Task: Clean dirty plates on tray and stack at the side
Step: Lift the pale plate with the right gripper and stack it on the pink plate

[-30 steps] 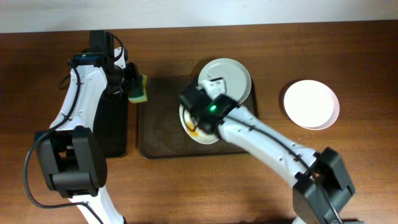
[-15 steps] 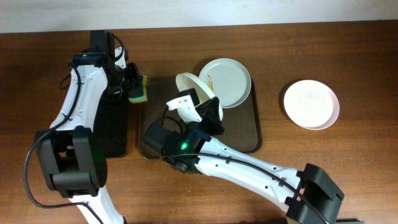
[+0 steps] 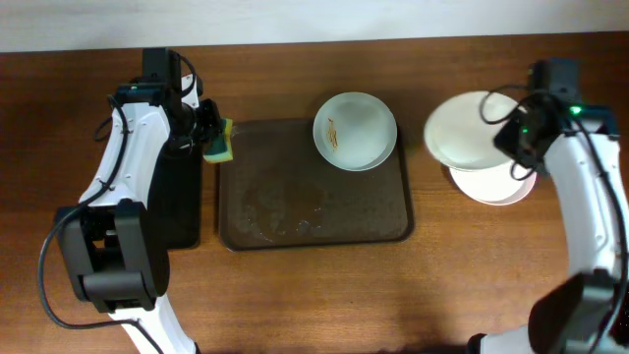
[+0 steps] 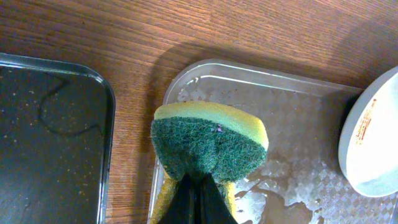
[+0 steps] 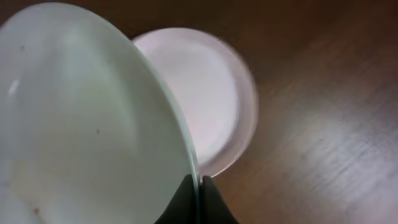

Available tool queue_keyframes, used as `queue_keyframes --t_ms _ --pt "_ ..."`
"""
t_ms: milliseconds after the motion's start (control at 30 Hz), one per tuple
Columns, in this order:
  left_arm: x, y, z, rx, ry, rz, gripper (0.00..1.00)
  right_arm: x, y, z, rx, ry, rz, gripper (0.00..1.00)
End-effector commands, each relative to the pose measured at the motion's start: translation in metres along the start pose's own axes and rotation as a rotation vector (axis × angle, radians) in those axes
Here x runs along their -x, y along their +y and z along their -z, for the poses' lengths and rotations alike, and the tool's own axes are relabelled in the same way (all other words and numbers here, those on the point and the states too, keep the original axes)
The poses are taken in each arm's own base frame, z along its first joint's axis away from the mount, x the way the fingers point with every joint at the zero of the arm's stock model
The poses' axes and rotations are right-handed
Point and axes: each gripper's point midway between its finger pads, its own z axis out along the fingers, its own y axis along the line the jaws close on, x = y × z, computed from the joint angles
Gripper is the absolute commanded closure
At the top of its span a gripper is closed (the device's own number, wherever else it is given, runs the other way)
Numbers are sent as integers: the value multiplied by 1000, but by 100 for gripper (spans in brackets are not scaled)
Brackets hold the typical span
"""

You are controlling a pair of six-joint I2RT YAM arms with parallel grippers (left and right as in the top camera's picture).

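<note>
Well, the right gripper [image 5: 198, 194] is closed tight on the rim of a round white plate, the held plate [image 3: 462, 128]. Its two fingers pinch the thin edge between them. This plate is shallow and it is tipped on a slant. Its face looks clean from above, and the wrist camera shows only a few tiny specks on it. It hangs off to the right of the brown tray [image 3: 364, 206], over the side plate [image 3: 496, 187]. The side plate lies flat on the wooden table [image 3: 462, 285] and looks white and plain. From above, the held plate covers the top left part of the side plate. I cannot tell if the two plates touch.

One more plate, the smeared plate [image 3: 364, 138], sits at the far right corner of the brown tray. Its edge pokes out over the tray's rim. It is white with thin brown-orange streaks near its left side. The rest of the tray is bare, with wet-looking blotches on its floor.

The left gripper [image 4: 198, 198] pinches a sponge [image 4: 208, 146] and squeezes it in the middle. The sponge is yellow with a rough green side. It is at the far left corner of the brown tray, just beside the black tray [image 3: 182, 206]. I cannot tell if the sponge touches the tray
</note>
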Motion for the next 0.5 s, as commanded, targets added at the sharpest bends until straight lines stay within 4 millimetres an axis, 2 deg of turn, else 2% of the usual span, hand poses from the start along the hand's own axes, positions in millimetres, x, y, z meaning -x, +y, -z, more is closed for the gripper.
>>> queue_keyframes --t_ms 0,67,100,133,167,200,233,300,333,367,400,433,467 --pt "6 -4 8 -8 -23 -28 99 -3 -30 -39 -69 95 -46 96" --pt "5 -4 8 -8 -23 -28 99 -6 -52 -66 -129 158 -86 96" --pt "5 -4 8 -8 -23 -28 99 -5 -53 -73 -133 164 -90 96" --pt "6 -5 8 -8 -24 -28 99 -8 -52 -81 -136 181 -70 91" --pt "6 -4 8 -8 -24 -28 100 -11 -51 -85 -141 197 -56 53" --pt "5 -4 8 -8 -23 -28 99 -11 -46 -85 -112 202 -60 36" --pt "6 -5 8 -8 -24 -28 99 -10 -29 -79 -20 220 -70 36" --pt "6 -5 8 -8 -24 -28 99 -4 32 -47 270 227 69 36" --pt "6 -5 8 -8 -24 -28 99 -4 63 -30 358 213 138 36" --pt "5 -4 8 -8 -23 -28 99 -14 100 -17 424 190 217 35" --pt "4 -7 8 -14 -20 -52 99 -30 129 -11 460 183 278 35" --pt "2 -14 7 -24 -16 -108 99 -48 151 -12 450 187 306 35" --pt "0 -20 5 -28 -12 -165 100 -60 163 -17 421 189 313 35"
